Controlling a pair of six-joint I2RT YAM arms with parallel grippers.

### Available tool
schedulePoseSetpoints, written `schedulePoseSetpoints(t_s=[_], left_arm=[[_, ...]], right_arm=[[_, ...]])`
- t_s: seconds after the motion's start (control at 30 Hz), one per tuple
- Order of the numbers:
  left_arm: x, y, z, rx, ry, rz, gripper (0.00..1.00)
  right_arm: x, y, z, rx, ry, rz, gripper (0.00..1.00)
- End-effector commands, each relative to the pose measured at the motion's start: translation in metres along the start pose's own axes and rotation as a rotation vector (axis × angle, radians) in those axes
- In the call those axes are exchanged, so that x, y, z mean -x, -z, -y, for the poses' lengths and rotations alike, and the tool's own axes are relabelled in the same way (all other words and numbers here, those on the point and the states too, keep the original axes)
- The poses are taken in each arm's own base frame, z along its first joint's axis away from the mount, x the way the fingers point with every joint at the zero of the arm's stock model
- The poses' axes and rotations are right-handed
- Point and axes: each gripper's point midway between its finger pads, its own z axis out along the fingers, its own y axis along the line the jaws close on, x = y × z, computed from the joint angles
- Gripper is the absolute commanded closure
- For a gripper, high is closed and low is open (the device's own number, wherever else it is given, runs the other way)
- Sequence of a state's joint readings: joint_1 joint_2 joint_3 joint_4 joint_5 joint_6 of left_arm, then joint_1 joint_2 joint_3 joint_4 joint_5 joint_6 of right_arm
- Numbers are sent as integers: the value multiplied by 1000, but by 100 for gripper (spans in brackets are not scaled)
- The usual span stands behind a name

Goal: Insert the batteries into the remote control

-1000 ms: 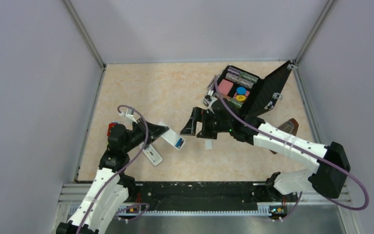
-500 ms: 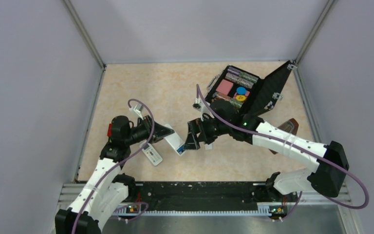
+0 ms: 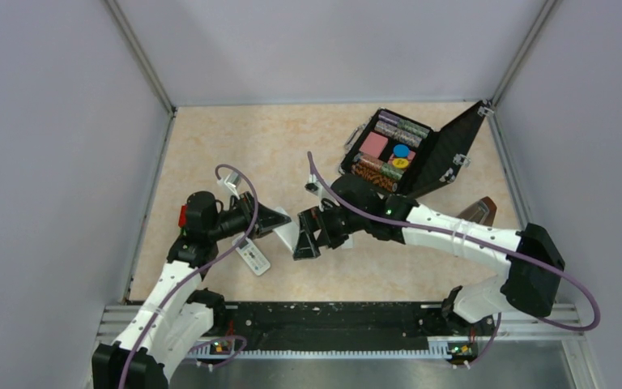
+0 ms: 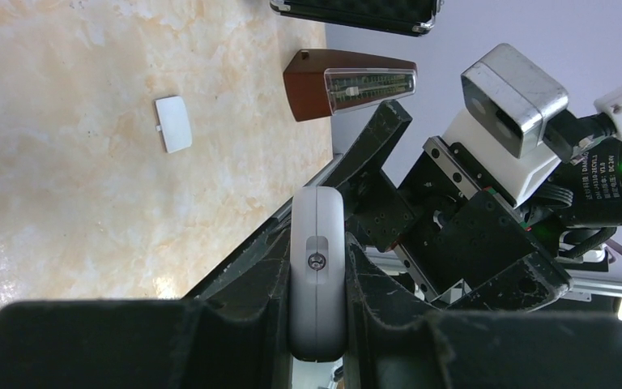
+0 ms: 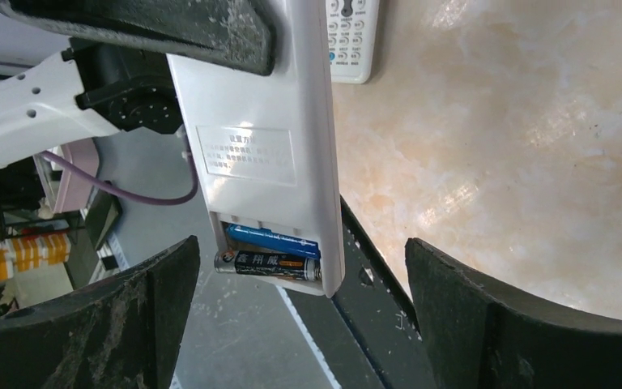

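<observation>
Top view: remote control [image 3: 290, 232] is mostly buried between the two grippers, only a white sliver shows. Batteries can't be seen there. Left wrist view gives the remote edge-on only. Button face not visible in any view.

Right wrist view: plain white back with a printed label, text too small to read. Upper end is covered by a black finger of the left gripper [image 3: 279, 220]. Bay at the lower end is open, two batteries [image 5: 274, 241] side by side inside, one blue, one dark with orange print.

Second remote [image 3: 253, 258] lies flat on the surface [image 3: 243, 154] near the left arm, cut off by the frame top in the right wrist view. White corner at that view's right edge, can't tell what it is.

Small white flat piece [image 4: 173, 123] lies alone on the surface. Brown object [image 4: 308, 93] with a clear window, unidentifiable. Open black case [image 3: 447, 150] at the far right, contents small and blurry.

Left jaws clenched on the remote's front and back faces, holding it tilted off the surface. Right gripper [image 3: 304, 241] has its jaws spread wide. The remote's open battery end sits between them, touching neither finger.
</observation>
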State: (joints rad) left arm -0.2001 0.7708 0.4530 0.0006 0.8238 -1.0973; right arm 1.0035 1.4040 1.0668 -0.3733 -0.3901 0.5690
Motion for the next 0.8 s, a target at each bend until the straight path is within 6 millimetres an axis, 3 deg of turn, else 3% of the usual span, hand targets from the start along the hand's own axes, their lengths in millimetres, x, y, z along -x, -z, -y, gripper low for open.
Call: schedulePoseSetpoints(t_s=[0.0, 0.47, 0.67, 0.77], left_arm=[[6, 4, 29, -85, -92, 7, 100], [2, 3, 27, -89, -98, -15, 100], [0, 3, 25, -91, -106, -33, 100], [-1, 2, 25, -98, -108, -40, 100]], right_arm=[[20, 1, -16, 53, 21, 91, 7], [13, 6, -23, 106, 7, 100, 18], [16, 15, -32, 147, 11, 133, 7], [18, 20, -33, 165, -5, 144, 7]])
